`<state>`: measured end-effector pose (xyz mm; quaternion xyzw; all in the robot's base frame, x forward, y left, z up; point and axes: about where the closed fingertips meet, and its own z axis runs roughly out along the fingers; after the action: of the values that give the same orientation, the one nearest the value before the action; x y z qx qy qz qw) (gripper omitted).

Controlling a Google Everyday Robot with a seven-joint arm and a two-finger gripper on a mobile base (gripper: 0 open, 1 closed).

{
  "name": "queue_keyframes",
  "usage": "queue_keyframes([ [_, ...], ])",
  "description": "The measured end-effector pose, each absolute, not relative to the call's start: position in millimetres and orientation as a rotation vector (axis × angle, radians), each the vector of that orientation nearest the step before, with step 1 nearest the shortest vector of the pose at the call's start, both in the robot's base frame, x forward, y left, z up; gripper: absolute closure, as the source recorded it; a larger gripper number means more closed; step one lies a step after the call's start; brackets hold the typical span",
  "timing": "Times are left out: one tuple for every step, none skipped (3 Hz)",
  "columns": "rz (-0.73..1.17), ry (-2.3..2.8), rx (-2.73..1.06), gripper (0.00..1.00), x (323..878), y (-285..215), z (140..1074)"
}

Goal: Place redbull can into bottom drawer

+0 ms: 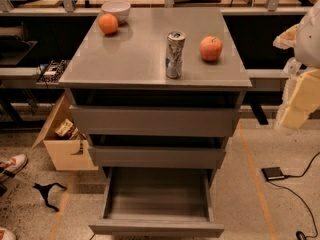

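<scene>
The redbull can (175, 54) stands upright on the grey cabinet top (140, 59), near its front edge and a little right of centre. The bottom drawer (156, 227) is pulled out wide, and its shallow grey tray holds nothing. The two upper drawers are pulled out only a little. My gripper (297, 103) is at the right edge of the view, to the right of the cabinet and higher than its top. It is well apart from the can and holds nothing that I can see.
An orange (108, 24) and a white bowl (116, 10) sit at the back left of the top. Another orange fruit (211, 48) sits right of the can. A cardboard box (64, 143) stands on the floor to the left. A black device (273, 173) with a cable lies to the right.
</scene>
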<state>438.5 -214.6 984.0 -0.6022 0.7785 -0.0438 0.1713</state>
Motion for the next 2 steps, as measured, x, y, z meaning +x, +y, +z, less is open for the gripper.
queue_keyframes([
  [-0.125, 2.210, -1.710, 0.00, 438, -215, 984],
  [-0.071, 2.192, -1.617, 0.00, 461, -205, 989],
])
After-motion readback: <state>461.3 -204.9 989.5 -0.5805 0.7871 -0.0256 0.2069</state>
